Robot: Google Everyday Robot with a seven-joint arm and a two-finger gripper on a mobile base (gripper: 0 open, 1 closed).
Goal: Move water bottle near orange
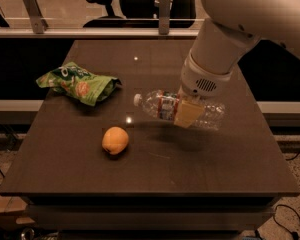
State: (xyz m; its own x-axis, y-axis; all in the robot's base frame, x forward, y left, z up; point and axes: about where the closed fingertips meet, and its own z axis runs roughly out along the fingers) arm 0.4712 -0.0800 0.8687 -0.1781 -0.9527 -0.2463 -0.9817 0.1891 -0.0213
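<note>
The water bottle (162, 107) is a clear ribbed bottle with a red-and-blue label band, held on its side above the dark table (230, 169), cap pointing left. My gripper (188, 112) is shut on the bottle's middle, its pale fingers (189, 115) across the label side. The orange (115, 140) is a small round orange-yellow fruit lying on the table, to the lower left of the bottle's cap, a short gap away.
A crumpled green snack bag (81, 83) lies at the table's left, behind the orange. My large white arm (225, 39) comes in from the upper right. A railing and office chairs stand behind the table.
</note>
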